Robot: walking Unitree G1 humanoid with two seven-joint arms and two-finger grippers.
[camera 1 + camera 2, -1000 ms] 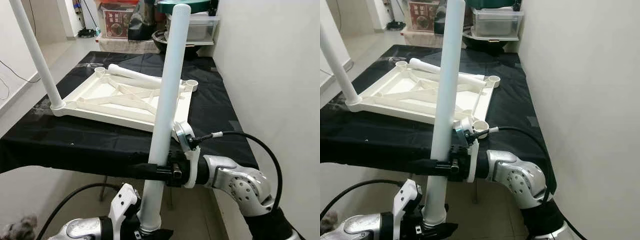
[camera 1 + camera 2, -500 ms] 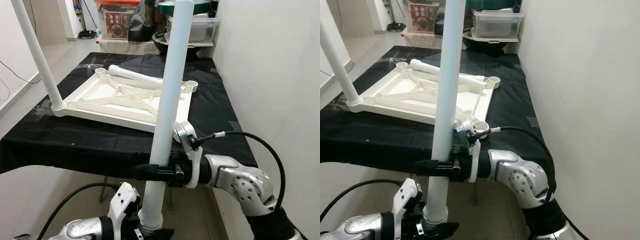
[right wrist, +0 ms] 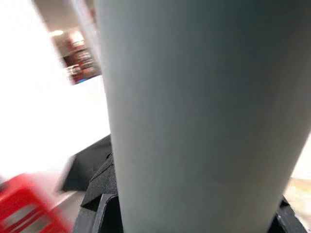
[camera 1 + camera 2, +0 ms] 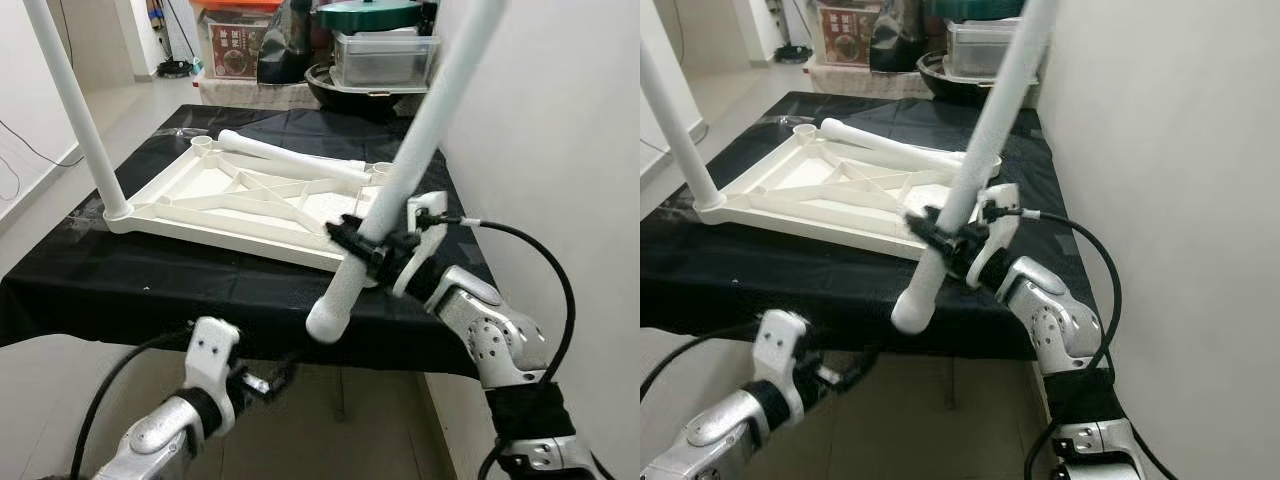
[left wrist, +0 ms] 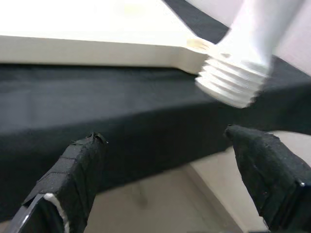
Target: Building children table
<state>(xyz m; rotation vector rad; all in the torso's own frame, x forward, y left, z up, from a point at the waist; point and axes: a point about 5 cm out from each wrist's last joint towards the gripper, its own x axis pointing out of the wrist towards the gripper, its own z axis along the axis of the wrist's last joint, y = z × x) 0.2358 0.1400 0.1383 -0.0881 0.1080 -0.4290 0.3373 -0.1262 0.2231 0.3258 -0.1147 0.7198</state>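
The right gripper [image 4: 362, 246] clenches a white leg [image 4: 420, 150], tilted (threaded end down) toward the upturned panel's [image 4: 240, 200] near socket; the left gripper [image 5: 170, 170], fingers released, hovers just off the table's front edge.

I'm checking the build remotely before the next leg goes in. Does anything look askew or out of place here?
Yes. The leg clamped in the right gripper leans steeply, threaded end low over the table's front edge, not over a socket. Another loose leg lies across the upturned tabletop. The left gripper is open just off the front edge.
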